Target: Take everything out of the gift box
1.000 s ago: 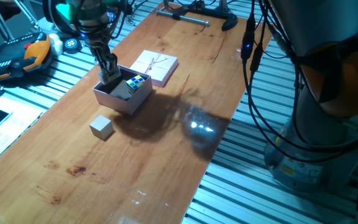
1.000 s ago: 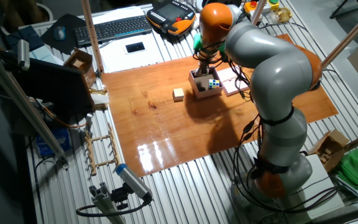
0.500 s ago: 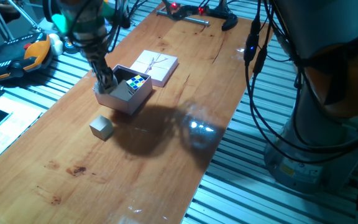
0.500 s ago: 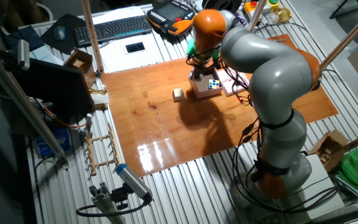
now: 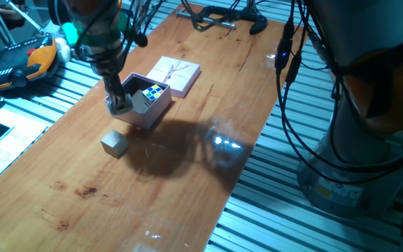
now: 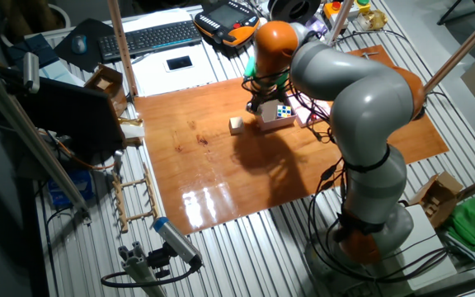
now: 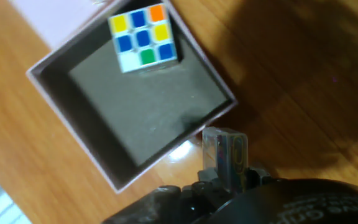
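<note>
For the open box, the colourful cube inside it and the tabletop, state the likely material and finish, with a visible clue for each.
Gift box: probably matt cardboard, with thin pale-pink walls and a dull brownish inside.
Puzzle cube: likely plastic, with smooth bright tiles on a white grid.
Table: apparently varnished wood, showing grain and glossy light reflections.

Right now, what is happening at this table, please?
A KUKA arm is emptying the pink gift box. Its gripper is at the box's near wall; in the hand view the fingers appear empty, just outside the wall. The puzzle cube lies in the box's corner, while the beige block sits on the wooden table, and the bowed lid rests behind.
</note>
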